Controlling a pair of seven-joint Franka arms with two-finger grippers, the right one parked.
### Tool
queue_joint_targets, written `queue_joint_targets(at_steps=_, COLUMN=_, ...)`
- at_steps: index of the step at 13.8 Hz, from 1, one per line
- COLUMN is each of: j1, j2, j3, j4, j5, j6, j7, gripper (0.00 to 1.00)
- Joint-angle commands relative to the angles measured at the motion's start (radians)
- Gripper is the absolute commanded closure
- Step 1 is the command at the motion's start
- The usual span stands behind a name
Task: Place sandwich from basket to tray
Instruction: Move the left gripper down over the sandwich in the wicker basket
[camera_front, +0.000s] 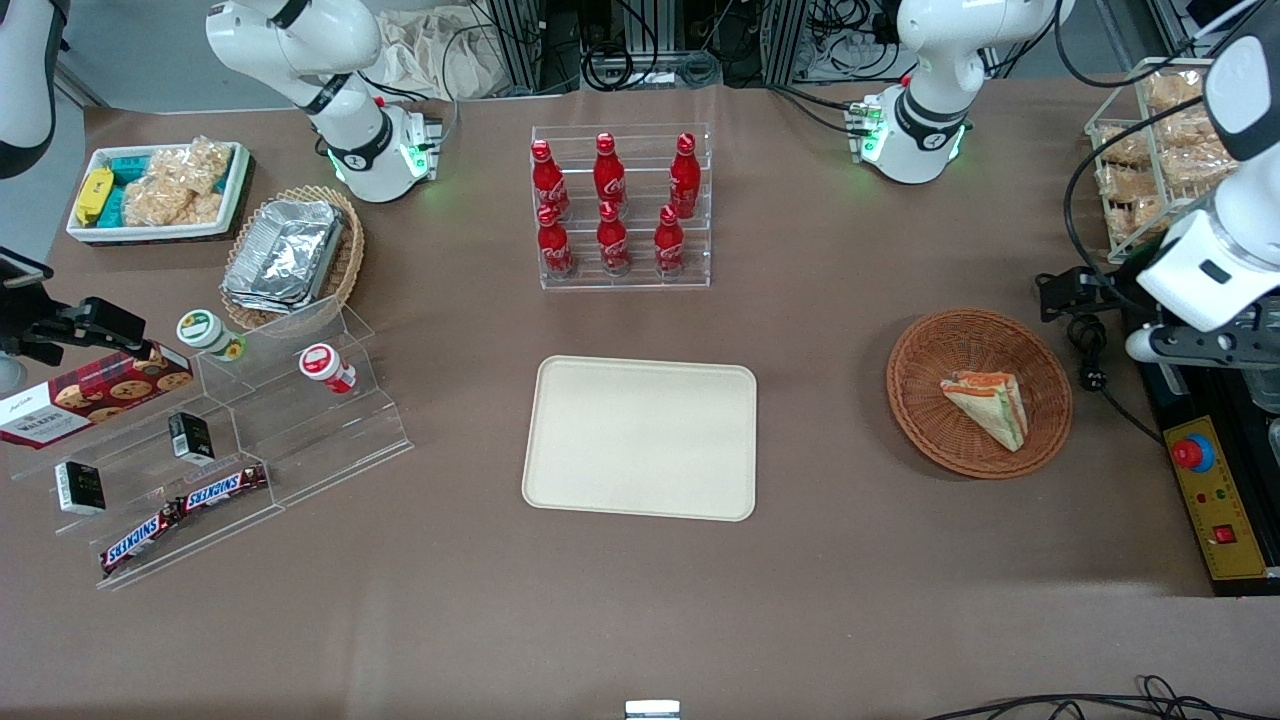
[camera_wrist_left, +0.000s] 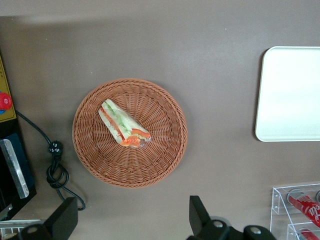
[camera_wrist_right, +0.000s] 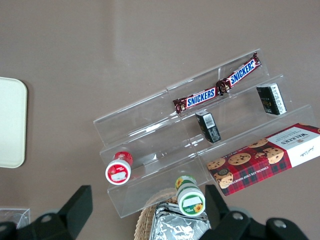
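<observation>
A: Where are the fingers (camera_wrist_left: 132, 220)?
B: Spread wide and empty, high over the basket (camera_wrist_left: 130, 132) near the working arm's edge of the worktop (camera_front: 640, 600).
A: And the sandwich (camera_wrist_left: 123, 123)?
B: It lies in the woven basket: a soft, light wedge in slippery film. Pinch its flat bread faces gently. The smooth cream tray (camera_front: 640, 437) sits mid-worktop.
</observation>
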Motion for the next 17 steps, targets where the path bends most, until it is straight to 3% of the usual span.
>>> queue_joint_targets(at_steps=1, j1=0.005, j2=0.034, j3=-0.008, j4=0.050, j5=0.004, j6=-0.038, j7=-0.017, gripper=0.00)
queue_joint_targets(at_steps=5, j1=0.005, j2=0.052, j3=-0.008, j4=0.043, j5=0.017, j6=-0.043, j7=-0.102, gripper=0.00)
queue_joint_targets(at_steps=8, j1=0.002, j2=0.046, j3=-0.008, j4=-0.045, j5=0.020, j6=-0.003, j7=-0.355, gripper=0.00)
queue_joint_targets(at_steps=12, j1=0.005, j2=-0.012, j3=0.001, j4=-0.306, j5=0.040, j6=0.260, j7=-0.463, gripper=0.00)
queue_joint_targets(at_steps=17, j1=0.005, j2=0.015, j3=0.056, j4=-0.498, j5=0.040, j6=0.552, j7=-0.593, gripper=0.00)
